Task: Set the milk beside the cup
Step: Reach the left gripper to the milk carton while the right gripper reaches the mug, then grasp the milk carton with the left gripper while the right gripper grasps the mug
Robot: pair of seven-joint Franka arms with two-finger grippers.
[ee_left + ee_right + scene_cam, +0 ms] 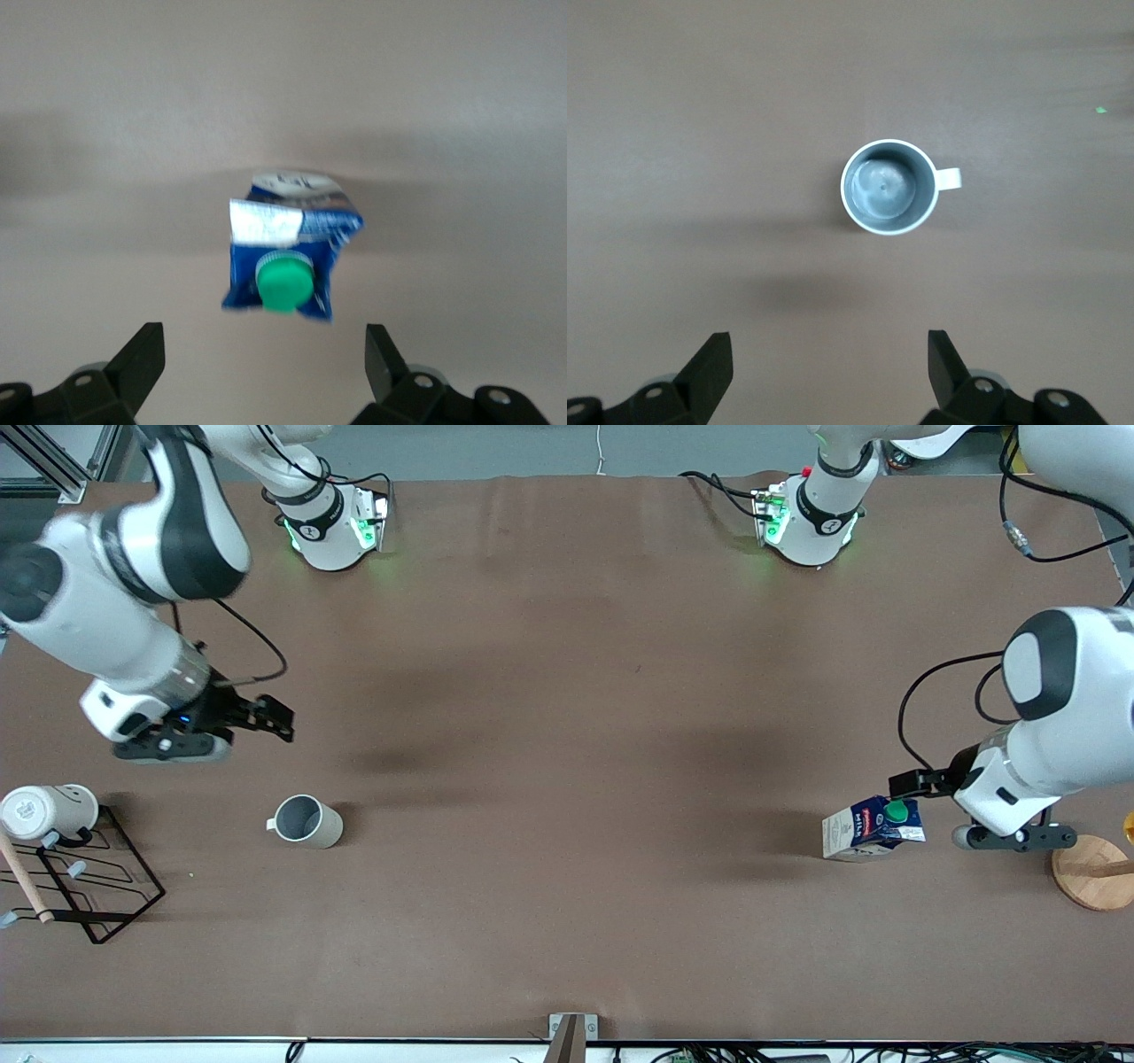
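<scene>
The milk (873,829), a blue and white carton with a green cap, stands on the table toward the left arm's end. It also shows in the left wrist view (288,257). My left gripper (909,783) is open and empty, well above the carton without touching it; in the left wrist view (263,359) the carton lies just ahead of the fingertips. The cup (306,821), beige-grey with a small white handle, stands toward the right arm's end and shows in the right wrist view (888,187). My right gripper (271,718) (830,354) is open and empty above the table near the cup.
A larger cream-white mug (49,810) lies on a black wire rack (97,886) at the right arm's end. A round wooden base (1094,871) sits at the left arm's end, close to the left gripper. The brown table (576,779) lies bare between cup and milk.
</scene>
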